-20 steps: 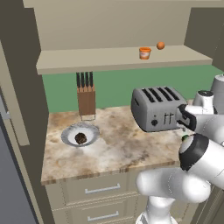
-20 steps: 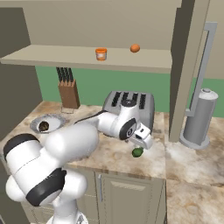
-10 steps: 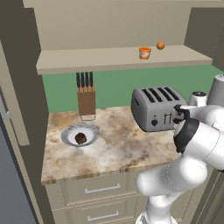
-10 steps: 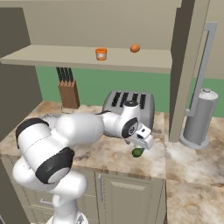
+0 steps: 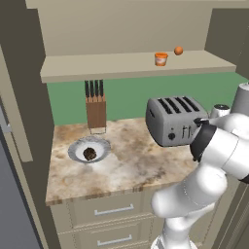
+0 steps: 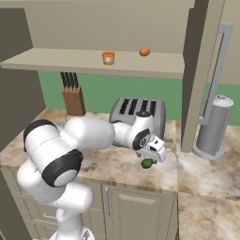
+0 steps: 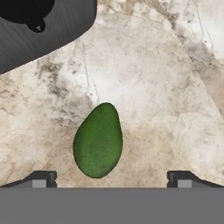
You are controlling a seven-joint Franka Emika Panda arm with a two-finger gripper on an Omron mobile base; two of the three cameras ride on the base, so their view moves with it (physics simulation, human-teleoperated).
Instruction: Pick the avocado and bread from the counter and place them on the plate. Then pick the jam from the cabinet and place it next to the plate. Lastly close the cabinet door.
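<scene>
While the arm swings its elbow outward and up, the hand (image 6: 153,157) stays low over the avocado (image 6: 148,162), which lies on the tabletop (image 5: 131,165) just in front of the toaster (image 6: 138,114). Its fingers stand wide open on both sides of the fruit and hold nothing. The bread (image 5: 89,153) already sits on the plate (image 5: 76,148), so the avocado is the next thing to grasp.
</scene>
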